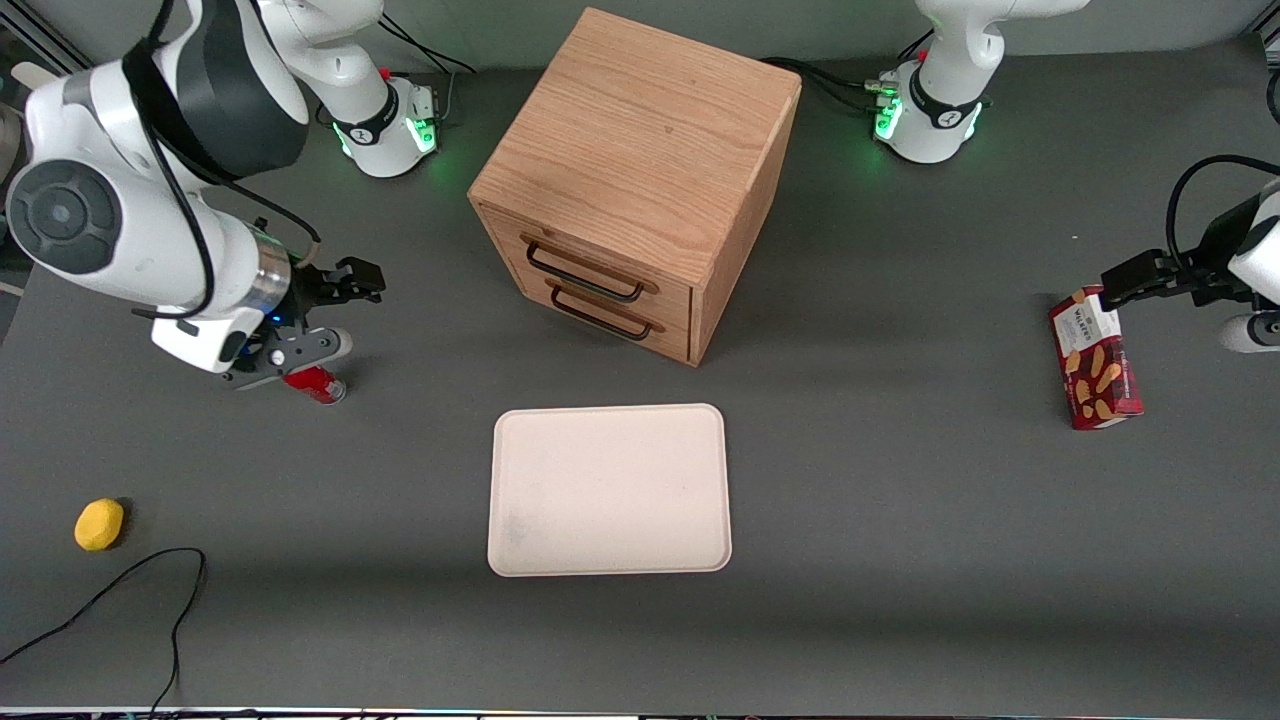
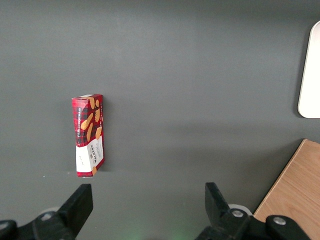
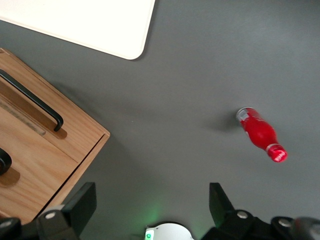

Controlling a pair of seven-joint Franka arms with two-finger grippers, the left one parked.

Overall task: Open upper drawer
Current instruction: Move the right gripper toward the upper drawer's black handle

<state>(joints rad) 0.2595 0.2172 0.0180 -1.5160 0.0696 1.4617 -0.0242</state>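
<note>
The light-oak cube cabinet (image 1: 640, 150) stands at the middle of the table. Its upper drawer (image 1: 672, 302) is shut flush, with a thin black bar handle (image 1: 585, 274). The like lower drawer (image 1: 665, 340) just beneath it is shut too. In the right wrist view the upper drawer (image 3: 30, 172) shows only the end of its handle (image 3: 3, 163). My right gripper (image 1: 343, 310) hangs open toward the working arm's end of the table, well apart from the cabinet and holding nothing. Bare table shows between its fingers (image 3: 82, 202).
A red bottle (image 1: 315, 384) (image 3: 260, 134) stands on the table just under the gripper. A cream tray (image 1: 610, 490) sits in front of the cabinet, nearer the camera. A yellow lemon-like ball (image 1: 99, 524) and a black cable (image 1: 150, 570) lie near the front edge. A red biscuit box (image 1: 1095, 360) lies toward the parked arm's end.
</note>
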